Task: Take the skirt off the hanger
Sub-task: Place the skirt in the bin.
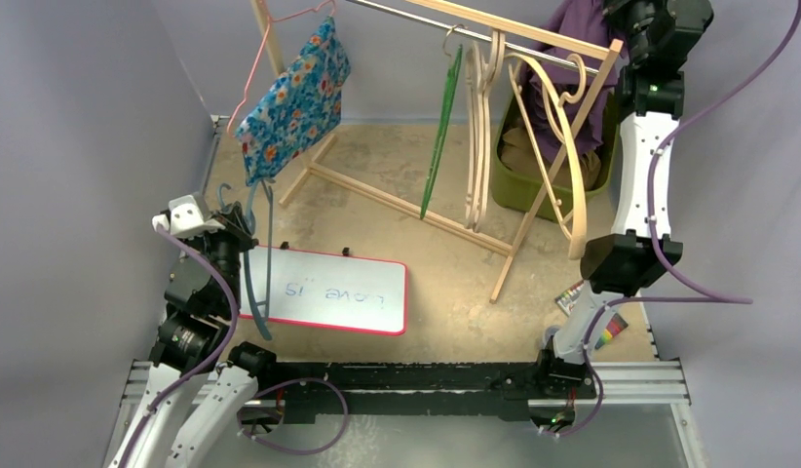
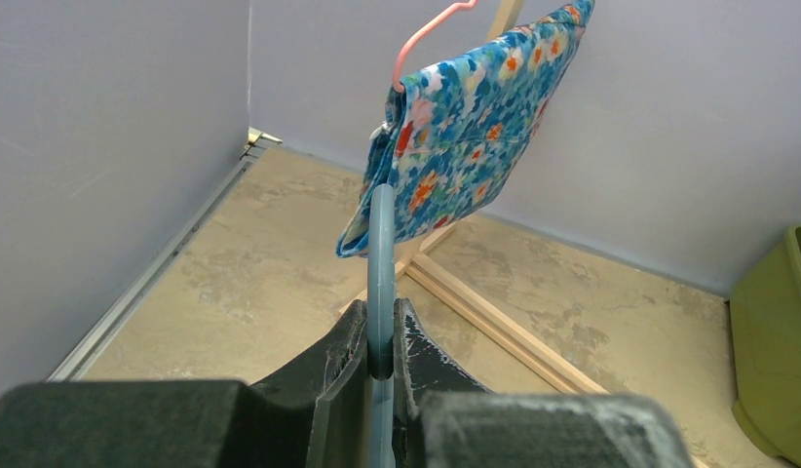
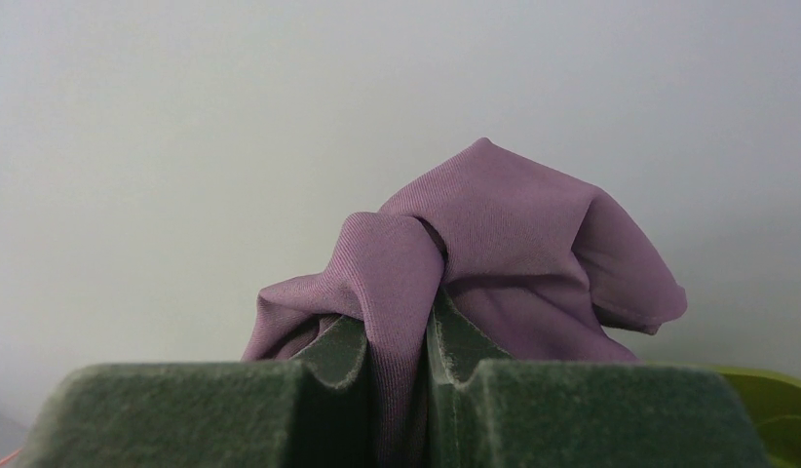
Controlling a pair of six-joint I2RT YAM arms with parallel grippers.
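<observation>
The purple skirt (image 1: 570,58) hangs bunched from my right gripper (image 1: 632,14) at the far right, above the green bin (image 1: 509,190). In the right wrist view the gripper (image 3: 392,327) is shut on a fold of the skirt (image 3: 514,234). My left gripper (image 1: 236,234) at the near left is shut on a thin blue-grey hanger (image 1: 252,283) with nothing on it. In the left wrist view the hanger (image 2: 381,244) stands clamped edge-on between the fingers of the gripper (image 2: 380,317).
A floral cloth (image 1: 297,97) on a pink hanger (image 1: 255,68) hangs at the wooden rack's (image 1: 494,24) left end. Wooden hangers (image 1: 484,127) and a green hanger (image 1: 440,136) hang further right. A whiteboard (image 1: 328,292) lies near the left arm. Markers (image 1: 572,297) lie near the right.
</observation>
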